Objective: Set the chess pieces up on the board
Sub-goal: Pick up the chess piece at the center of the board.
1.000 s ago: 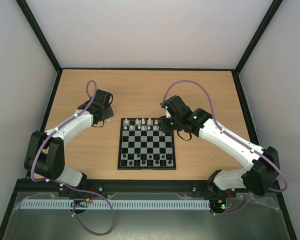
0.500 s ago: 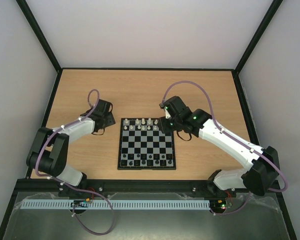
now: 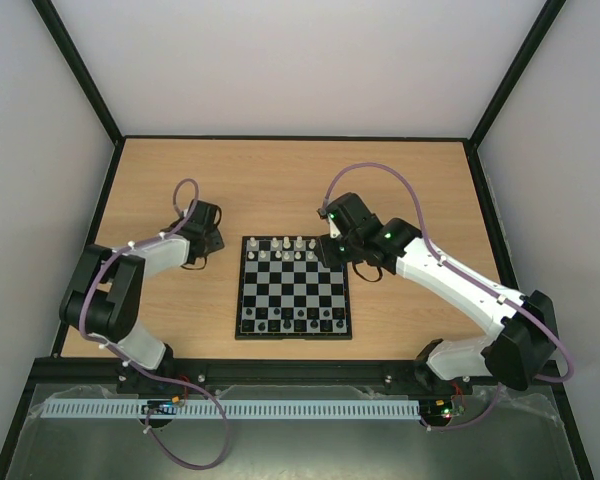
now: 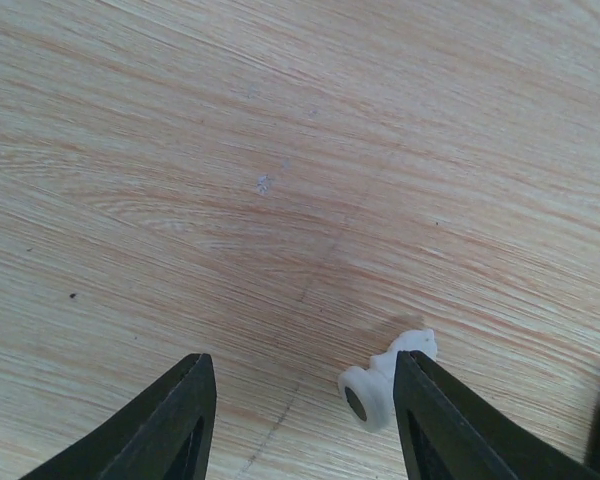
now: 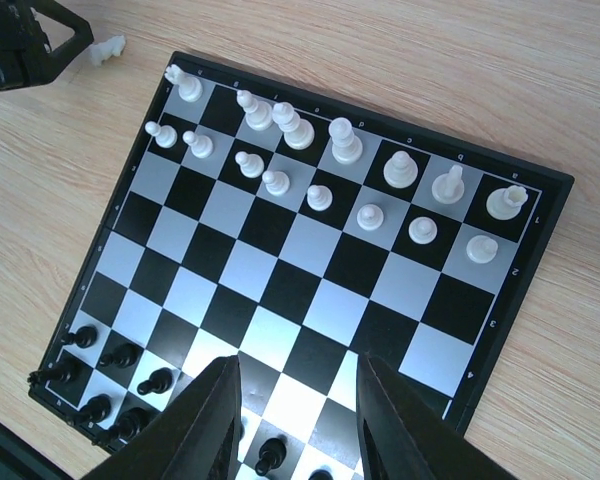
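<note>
One white piece [image 4: 388, 383] lies on its side on the table [image 4: 280, 120], off the board [image 5: 310, 300], low right in the left wrist view, just inside the wide-open, empty left gripper [image 4: 302, 405], the nearer one.

You can see tiny pale coordinate marks along the black border of the board [image 5: 320, 300]. They are too small to read for sure.

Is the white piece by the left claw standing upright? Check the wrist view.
No, the white piece lies on its side on the table, round base toward the camera.
</note>
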`<state>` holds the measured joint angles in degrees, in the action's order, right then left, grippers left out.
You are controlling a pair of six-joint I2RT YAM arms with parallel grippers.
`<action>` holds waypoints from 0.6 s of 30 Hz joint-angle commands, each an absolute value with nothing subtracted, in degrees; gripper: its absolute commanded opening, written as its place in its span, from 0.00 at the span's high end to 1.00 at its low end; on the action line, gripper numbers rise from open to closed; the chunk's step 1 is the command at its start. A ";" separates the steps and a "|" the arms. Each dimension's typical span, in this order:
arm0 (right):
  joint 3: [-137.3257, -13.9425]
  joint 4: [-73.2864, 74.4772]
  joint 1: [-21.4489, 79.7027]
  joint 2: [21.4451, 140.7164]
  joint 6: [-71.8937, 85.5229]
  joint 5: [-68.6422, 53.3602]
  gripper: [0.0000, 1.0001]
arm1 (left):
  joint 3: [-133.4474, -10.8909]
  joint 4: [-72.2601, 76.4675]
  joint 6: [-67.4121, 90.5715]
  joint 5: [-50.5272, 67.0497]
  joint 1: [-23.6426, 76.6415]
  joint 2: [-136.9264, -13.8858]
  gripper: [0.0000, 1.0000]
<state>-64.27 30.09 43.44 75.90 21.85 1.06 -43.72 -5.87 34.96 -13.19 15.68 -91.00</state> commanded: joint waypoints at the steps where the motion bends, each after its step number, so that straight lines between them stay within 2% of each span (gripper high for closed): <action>1: -63.48 30.69 43.14 76.53 21.27 1.26 0.67 | -42.34 -3.67 33.86 -13.31 15.38 -91.77 0.50; 11: -63.39 30.76 43.15 77.00 21.36 1.41 0.67 | -41.53 -1.95 33.26 -12.39 15.39 -92.73 0.51; 18: -63.18 30.65 43.15 77.16 21.44 1.74 0.68 | -42.39 -1.79 33.65 -11.98 15.38 -94.99 0.59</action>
